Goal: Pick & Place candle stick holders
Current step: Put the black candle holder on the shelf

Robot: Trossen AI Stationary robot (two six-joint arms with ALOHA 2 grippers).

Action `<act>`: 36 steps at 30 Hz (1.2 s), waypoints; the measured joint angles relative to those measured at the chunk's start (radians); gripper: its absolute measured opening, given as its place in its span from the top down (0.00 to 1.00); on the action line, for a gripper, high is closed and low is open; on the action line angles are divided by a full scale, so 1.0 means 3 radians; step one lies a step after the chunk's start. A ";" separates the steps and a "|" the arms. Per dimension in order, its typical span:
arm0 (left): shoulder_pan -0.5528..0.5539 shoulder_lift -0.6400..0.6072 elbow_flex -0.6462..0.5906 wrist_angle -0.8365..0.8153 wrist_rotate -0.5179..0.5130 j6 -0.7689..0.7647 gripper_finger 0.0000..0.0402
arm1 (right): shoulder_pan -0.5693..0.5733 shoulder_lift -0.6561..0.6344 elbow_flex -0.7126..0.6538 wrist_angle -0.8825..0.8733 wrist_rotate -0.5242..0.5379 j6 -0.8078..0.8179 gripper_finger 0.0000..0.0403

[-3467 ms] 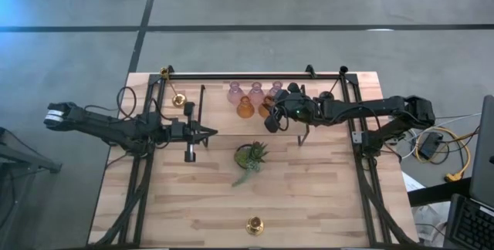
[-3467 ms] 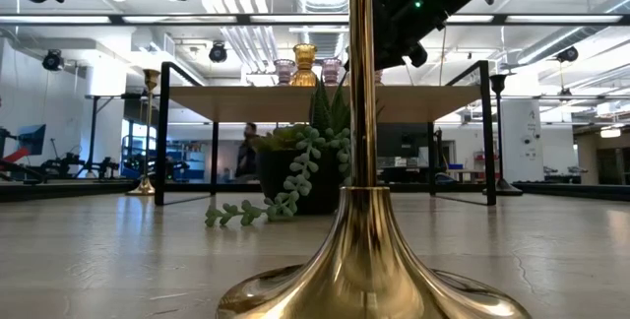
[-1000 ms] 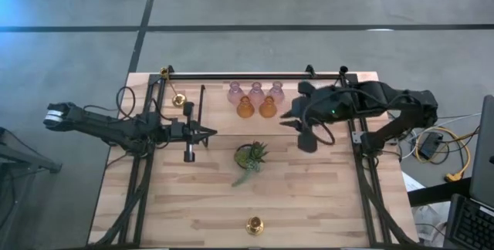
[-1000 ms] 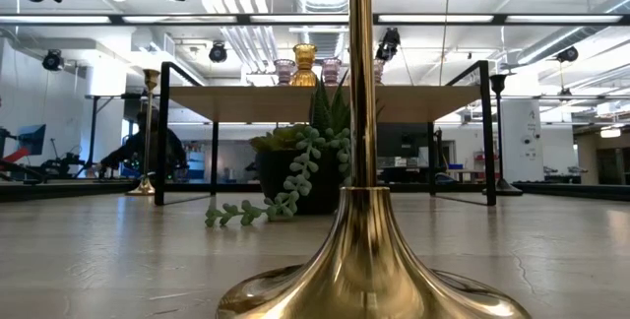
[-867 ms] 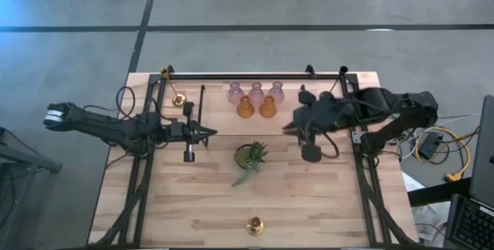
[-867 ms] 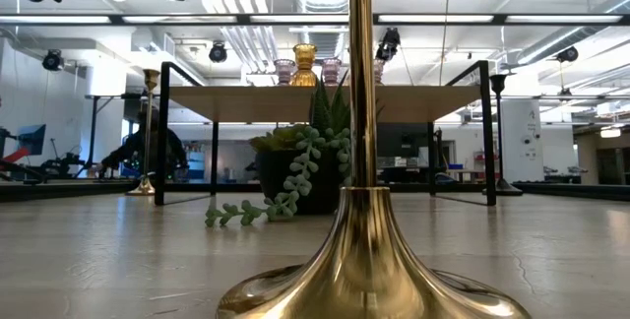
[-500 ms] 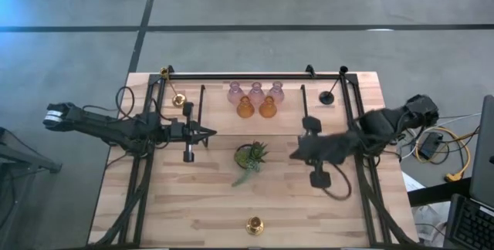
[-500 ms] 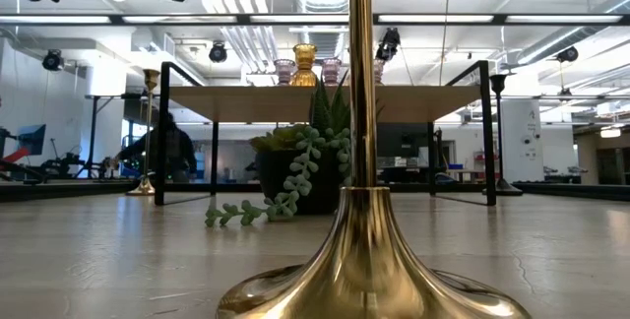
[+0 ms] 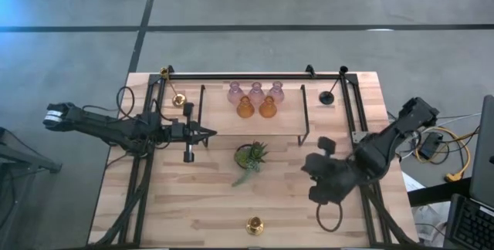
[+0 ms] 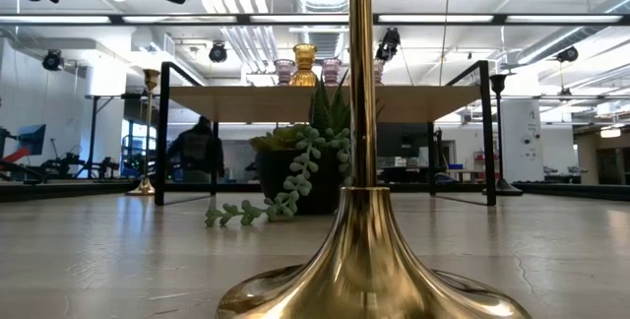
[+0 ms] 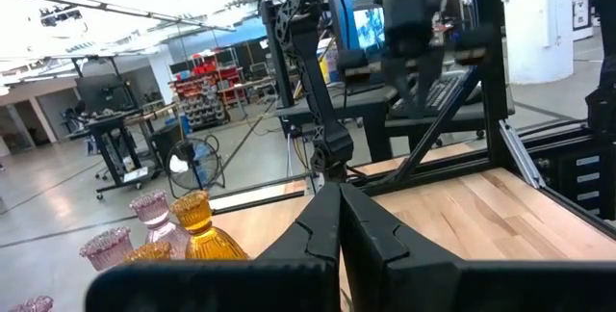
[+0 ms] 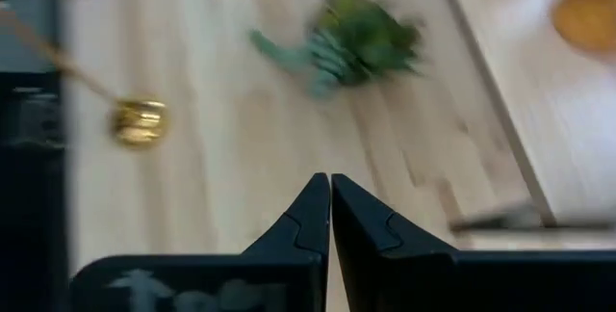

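Observation:
Three pale pink holders (image 9: pixel 255 90) and two amber ones (image 9: pixel 256 109) stand on a raised wooden shelf (image 10: pixel 325 90) at the table's far side. A black slim holder (image 9: pixel 327 97) stands to the right of them, and a brass one (image 9: pixel 178 100) to the left. Another brass holder (image 9: pixel 254 224) stands on its round base at the near edge. My right gripper (image 9: pixel 306 170) hovers shut right of the plant, touching nothing; its wrist view shows shut fingers (image 12: pixel 329 192) aimed down toward bare wood. My left gripper (image 9: pixel 210 133) waits shut, left of the shelf.
A small green potted plant (image 9: pixel 251 157) stands mid-table between the shelf and the near brass holder. The shelf's black frame legs (image 9: pixel 302 119) stand around the far half. Bare wood lies between the plant and the near edge. A person moves in the room behind.
My right gripper has swung away from the shelf toward the table's near right part, rolling and tipping down as it went. The holders have kept their places. The person behind has walked to the right.

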 joint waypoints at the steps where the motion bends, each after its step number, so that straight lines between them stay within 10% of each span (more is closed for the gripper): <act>1: 0.0000 0.0000 0.0000 0.0001 -0.0001 0.0000 0.98 | 0.0050 0.0000 -0.0065 -0.0115 0.0150 0.0233 0.98; 9: 0.0000 0.0001 0.0000 0.0001 -0.0001 -0.0001 0.98 | 0.0226 -0.0062 -0.0681 -0.1383 0.1203 0.2605 0.98; 19: 0.0003 0.0001 0.0006 0.0026 -0.0002 0.0022 0.98 | -0.0278 -0.0716 -0.1754 -0.1337 0.1855 0.3362 0.98; 26: 0.0004 0.0003 0.0006 0.0026 -0.0002 0.0032 0.98 | -0.0764 -0.1233 -0.2186 -0.1176 0.2295 0.3556 0.98; 36: 0.0004 0.0003 0.0006 0.0026 -0.0193 0.0230 0.98 | -0.1209 -0.1471 -0.2511 -0.0194 0.2313 0.2322 0.98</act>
